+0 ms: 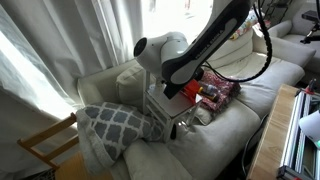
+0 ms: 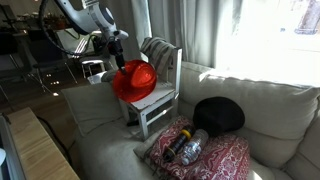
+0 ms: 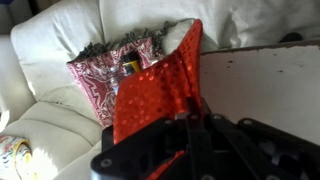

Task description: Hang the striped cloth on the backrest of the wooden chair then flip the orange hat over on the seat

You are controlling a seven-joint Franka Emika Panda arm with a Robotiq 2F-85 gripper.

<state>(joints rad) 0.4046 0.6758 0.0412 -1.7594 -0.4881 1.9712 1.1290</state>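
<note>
The orange hat (image 2: 135, 80) is red-orange and sequined, and it is raised on edge over the seat of the pale wooden chair (image 2: 152, 108). My gripper (image 2: 120, 60) is shut on the hat's rim at the side away from the backrest. In the wrist view the hat (image 3: 155, 85) stands up from my gripper (image 3: 186, 120), with the white seat (image 3: 270, 90) beside it. The striped cloth (image 2: 160, 52) hangs over the chair's backrest. In an exterior view my arm hides part of the chair (image 1: 165, 108).
The chair stands on a cream sofa (image 2: 270, 110). A red patterned fabric bundle (image 2: 205, 155) with a bottle on it lies beside the chair, next to a black round object (image 2: 220, 113). A grey lattice pillow (image 1: 115, 125) and a tan chair (image 1: 48, 145) are on the other side.
</note>
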